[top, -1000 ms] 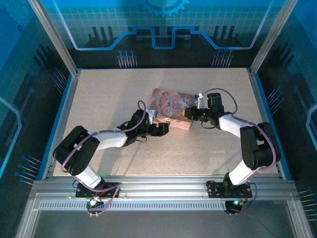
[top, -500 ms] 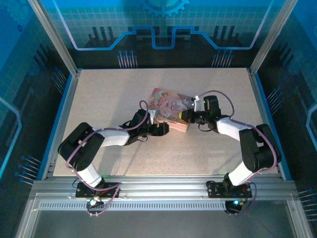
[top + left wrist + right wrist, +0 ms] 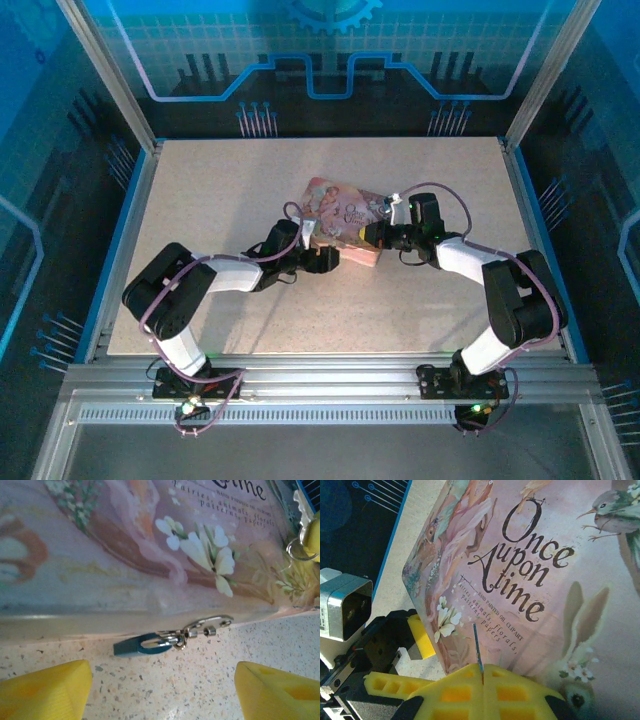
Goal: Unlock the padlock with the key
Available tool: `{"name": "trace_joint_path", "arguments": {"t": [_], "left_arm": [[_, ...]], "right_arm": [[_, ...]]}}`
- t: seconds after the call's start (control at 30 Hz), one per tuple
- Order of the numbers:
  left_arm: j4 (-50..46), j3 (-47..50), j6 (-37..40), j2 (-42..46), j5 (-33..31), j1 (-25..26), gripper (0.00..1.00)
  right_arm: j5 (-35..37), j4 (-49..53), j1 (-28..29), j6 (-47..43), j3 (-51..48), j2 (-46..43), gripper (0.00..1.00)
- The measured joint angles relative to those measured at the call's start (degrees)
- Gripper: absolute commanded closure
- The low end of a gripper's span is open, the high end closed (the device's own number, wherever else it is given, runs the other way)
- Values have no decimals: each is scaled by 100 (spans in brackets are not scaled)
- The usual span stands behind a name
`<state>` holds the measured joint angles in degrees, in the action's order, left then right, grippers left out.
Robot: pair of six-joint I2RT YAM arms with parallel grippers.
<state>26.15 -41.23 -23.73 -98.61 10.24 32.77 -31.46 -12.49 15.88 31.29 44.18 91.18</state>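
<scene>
At the middle of the speckled beige table [image 3: 230,180], seen from above, lies a flat pink picture-printed box [image 3: 338,208]. Both arms reach in to its near side. The left gripper [image 3: 328,258] is at the near left of the box and the right gripper [image 3: 372,234] is at its near right edge.

In the left wrist view, the small silvery-blue metal padlock [image 3: 140,646] hangs above the table. It sits right against the box's near wall and is joined to it by a short shiny clasp [image 3: 207,626]. The left gripper's two yellow foam pads [image 3: 45,692] are spread wide on either side of the padlock, near it but not touching, with nothing between them. At the far right a thin wire ring [image 3: 296,550] hangs beside another yellow pad.

In the right wrist view, the right gripper's yellow pads are pressed together on the thin dark metal key [image 3: 478,647]. Its slim blade points out over the box lid, above the lettering. Beyond it to the left, the left gripper's pad and black body sit by the box's edge.

As I read it, the step in hand is taking hold of the padlock, with the key already pinched and waiting. The next move calls for the left pads to close squarely on the lock's body and lift or turn it. That would bring its keyway, which I cannot make out here, to face the right gripper. The blade then has to be lined up closely with that slot, since both parts are tiny and the clasp leaves little slack.
</scene>
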Motion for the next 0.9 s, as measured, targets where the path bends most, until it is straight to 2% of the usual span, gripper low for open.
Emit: {"name": "trace_joint_path", "arguments": {"t": [0.77, 0.9], "left_arm": [[673, -76, 79, -599, 350, -33, 46], [761, -79, -7, -636, 380, -33, 47]], "right_arm": [[131, -20, 122, 2, 0, -11, 100], [149, -26, 149, 17, 0, -11, 100]]}}
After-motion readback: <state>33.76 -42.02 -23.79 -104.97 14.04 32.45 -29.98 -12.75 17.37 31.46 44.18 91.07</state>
